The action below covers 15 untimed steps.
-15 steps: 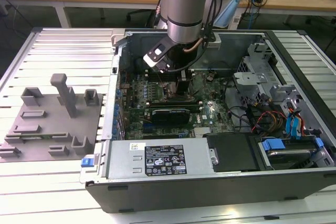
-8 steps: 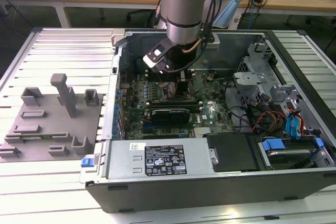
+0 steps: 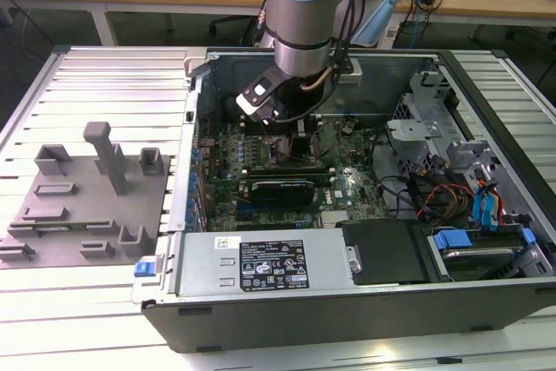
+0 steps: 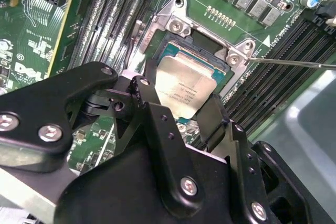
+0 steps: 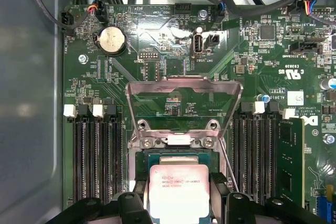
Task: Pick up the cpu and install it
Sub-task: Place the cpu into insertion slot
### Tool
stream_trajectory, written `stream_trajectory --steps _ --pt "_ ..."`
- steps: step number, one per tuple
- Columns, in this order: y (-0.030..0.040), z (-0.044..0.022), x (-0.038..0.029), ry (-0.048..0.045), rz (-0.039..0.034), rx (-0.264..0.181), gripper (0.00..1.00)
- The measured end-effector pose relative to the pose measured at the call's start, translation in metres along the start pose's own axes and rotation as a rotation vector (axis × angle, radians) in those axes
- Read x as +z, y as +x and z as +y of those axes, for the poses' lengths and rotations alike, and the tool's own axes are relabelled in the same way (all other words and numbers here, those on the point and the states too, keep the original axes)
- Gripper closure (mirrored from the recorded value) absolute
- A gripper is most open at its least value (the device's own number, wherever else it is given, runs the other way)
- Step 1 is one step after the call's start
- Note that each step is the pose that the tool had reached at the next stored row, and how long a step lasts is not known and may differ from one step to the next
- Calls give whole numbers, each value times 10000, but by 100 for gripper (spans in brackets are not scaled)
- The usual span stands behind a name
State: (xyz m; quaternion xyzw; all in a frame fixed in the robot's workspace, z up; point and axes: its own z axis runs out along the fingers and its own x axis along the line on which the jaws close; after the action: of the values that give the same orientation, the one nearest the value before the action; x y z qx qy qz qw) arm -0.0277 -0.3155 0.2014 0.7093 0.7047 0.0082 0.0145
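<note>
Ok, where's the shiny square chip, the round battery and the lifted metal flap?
chip (image 5: 179, 192), first wrist view, middle of its silvery top.
round battery (image 5: 112, 40), first wrist view, centre of its shiny face.
metal flap (image 5: 184, 81), first wrist view, its top bar.

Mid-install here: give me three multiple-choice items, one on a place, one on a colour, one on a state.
1. Where is the cpu? A) on the grey fixture B) held by the gripper at the socket C) on the drive bay
2. The motherboard is: A) red B) green C) white
3. The socket's load plate is: A) raised open B) closed over the cpu C) removed
Answers: 1 B, its fingers flank the cpu in both wrist views; 2 B, the board shows green; 3 A, the plate stands up in the first wrist view.
</note>
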Motion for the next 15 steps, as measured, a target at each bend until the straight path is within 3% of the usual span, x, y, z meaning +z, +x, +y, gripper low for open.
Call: stream_trajectory --steps 15 --pt "4 -7 23 0 1 15 45"
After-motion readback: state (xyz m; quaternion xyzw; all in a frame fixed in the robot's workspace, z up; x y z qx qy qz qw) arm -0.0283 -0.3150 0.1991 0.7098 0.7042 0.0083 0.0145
